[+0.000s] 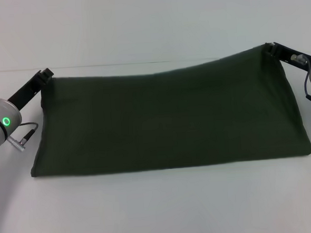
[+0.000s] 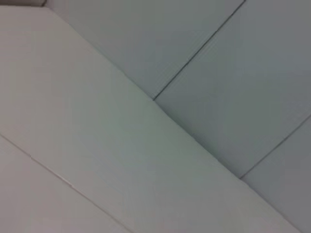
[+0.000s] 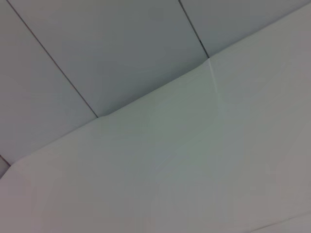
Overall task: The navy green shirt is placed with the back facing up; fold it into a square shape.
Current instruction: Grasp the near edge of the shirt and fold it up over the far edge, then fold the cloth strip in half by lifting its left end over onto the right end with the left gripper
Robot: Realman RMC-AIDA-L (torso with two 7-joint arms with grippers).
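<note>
The navy green shirt (image 1: 166,121) lies across the middle of the white tabletop (image 1: 161,211) as a wide dark band, plain side showing, its near edge flat on the surface and running almost straight from left to right. The far edge is lifted at both upper corners, so the cloth slopes up from the tabletop — higher on the right, where the corner rises to a peak, lower on the left.

The left gripper (image 1: 45,75) meets the shirt's far left corner, its dark jaws pressed together on the cloth at that corner; behind it the silver wrist carries a glowing green ring. The right gripper (image 1: 270,48) meets the far right corner at the peak — its jaws likewise pinched on the fabric, with the arm reaching in from the right edge of the head view.

Both wrist views look away from the shirt and show only pale panels crossed by thin dark seams; neither shows the cloth or any jaws.
</note>
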